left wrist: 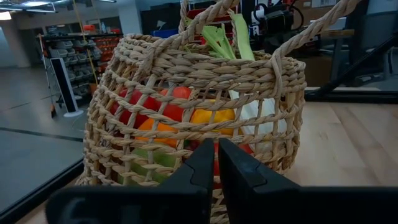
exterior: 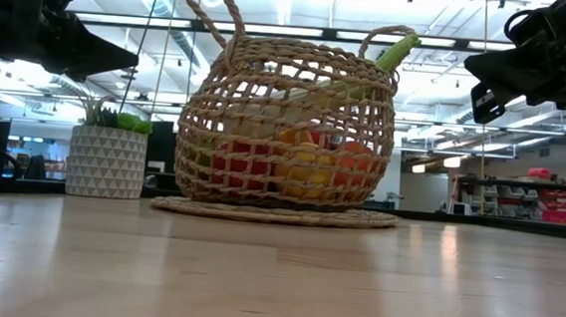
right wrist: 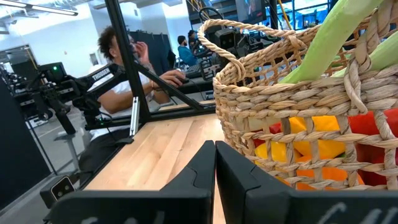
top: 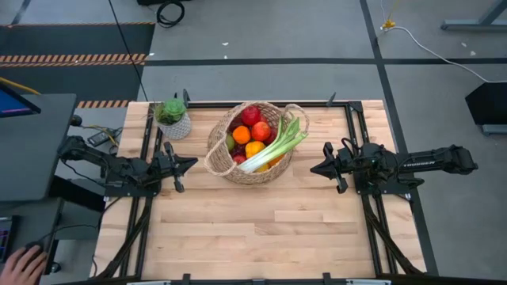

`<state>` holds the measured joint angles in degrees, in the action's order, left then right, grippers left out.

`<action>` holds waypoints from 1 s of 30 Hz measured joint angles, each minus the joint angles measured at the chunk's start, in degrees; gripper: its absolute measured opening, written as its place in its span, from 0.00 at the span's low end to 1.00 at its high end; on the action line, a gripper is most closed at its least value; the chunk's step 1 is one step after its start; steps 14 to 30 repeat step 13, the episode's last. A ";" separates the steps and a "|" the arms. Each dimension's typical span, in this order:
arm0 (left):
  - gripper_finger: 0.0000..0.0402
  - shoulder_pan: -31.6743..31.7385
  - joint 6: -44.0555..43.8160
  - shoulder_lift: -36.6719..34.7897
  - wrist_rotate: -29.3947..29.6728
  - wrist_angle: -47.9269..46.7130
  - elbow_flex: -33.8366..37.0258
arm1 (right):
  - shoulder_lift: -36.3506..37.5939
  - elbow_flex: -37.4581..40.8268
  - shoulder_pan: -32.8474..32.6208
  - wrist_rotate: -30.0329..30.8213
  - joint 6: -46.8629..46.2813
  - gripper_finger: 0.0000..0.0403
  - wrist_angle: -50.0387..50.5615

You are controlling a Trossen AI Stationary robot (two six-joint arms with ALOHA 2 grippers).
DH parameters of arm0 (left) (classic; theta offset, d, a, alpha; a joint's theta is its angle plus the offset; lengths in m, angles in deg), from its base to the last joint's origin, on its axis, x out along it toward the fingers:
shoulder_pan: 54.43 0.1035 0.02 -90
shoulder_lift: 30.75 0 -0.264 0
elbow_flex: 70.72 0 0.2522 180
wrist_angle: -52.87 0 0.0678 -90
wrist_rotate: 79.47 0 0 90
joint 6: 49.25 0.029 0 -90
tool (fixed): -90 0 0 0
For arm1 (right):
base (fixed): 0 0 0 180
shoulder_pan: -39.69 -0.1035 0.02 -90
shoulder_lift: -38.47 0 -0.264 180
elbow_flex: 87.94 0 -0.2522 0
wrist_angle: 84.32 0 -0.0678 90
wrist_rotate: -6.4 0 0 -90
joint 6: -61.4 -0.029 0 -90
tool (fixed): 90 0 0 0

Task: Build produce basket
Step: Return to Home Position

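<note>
Basket (top: 214, 156) of tan open-weave wicker, round and bulging, with two small loop handles at the rim, stands upright on the tabletop (top: 261, 229), midway across it and toward its far edge. It is full. Two red apples (top: 251, 116) lie at the top of the pile, with oranges (top: 241, 134) beside and below them. A long leek (top: 273, 146) lies slantwise across the fruit, white end down in the basket and green leaves sticking out over the rim on the right arm's side. More yellow and green fruit shows through the weave (which kinds, I cannot tell).

The left gripper (top: 192, 164) hangs above the tabletop just beside the basket, level and pointed at it, fingers pressed together on nothing. The right gripper (top: 314, 169) mirrors it from the other side, a little farther off, likewise clenched and empty.

A small plant (top: 174, 119) in a white patterned pot stands near the basket on the left arm's side. Beyond the table sits a person (right wrist: 134, 62).

White lettering (top: 416, 164) runs along the right arm, too small to read.
</note>
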<state>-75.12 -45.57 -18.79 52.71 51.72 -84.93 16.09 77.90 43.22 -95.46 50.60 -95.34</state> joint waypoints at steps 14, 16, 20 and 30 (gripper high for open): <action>0.09 -0.02 0.00 0.00 0.02 0.01 0.00 | 0.00 0.00 0.00 0.00 0.02 0.04 0.00; 0.09 -0.02 0.00 0.00 0.02 0.01 0.00 | 0.00 0.00 0.00 0.00 0.02 0.04 0.00; 0.09 -0.02 0.00 0.00 0.02 0.01 0.00 | 0.00 0.00 0.00 0.00 0.02 0.04 0.00; 0.09 -0.02 0.00 0.00 0.02 0.01 0.00 | 0.00 0.00 0.00 0.00 0.02 0.04 0.00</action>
